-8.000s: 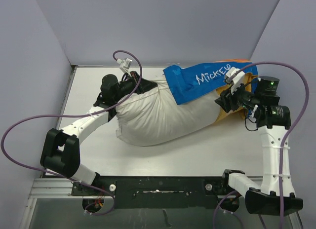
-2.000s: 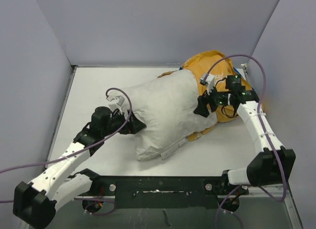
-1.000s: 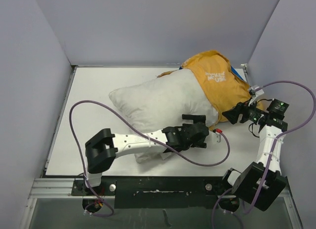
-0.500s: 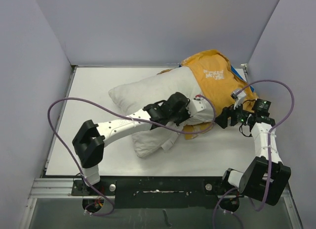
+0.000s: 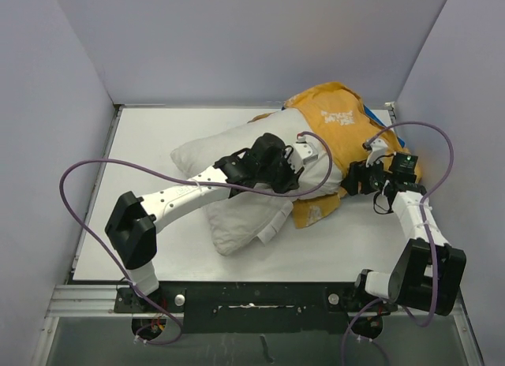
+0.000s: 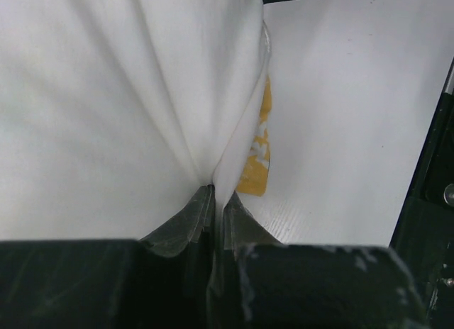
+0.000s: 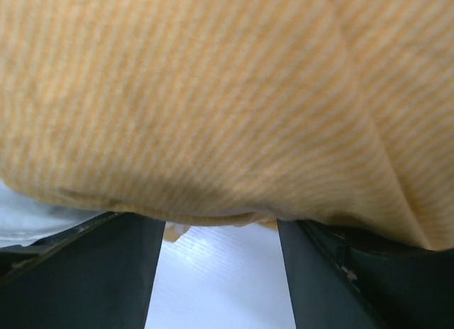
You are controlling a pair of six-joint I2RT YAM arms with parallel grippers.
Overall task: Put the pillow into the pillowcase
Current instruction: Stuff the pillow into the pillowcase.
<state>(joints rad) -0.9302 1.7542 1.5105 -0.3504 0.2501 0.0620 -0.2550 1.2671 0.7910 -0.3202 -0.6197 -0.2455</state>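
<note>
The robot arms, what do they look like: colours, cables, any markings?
The left arm and right arm have white tube-like links joined by chunky black joints. A thin purple cable loops loosely from each. The left gripper and right gripper are black with flat fingers. A small green light glows near the right wrist. No markings are visible.

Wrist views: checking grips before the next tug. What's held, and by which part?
The left gripper, jaws shut, pinches a fold of the pillow near its edge. The right gripper stands open against the pillowcase; no hold shows.
</note>
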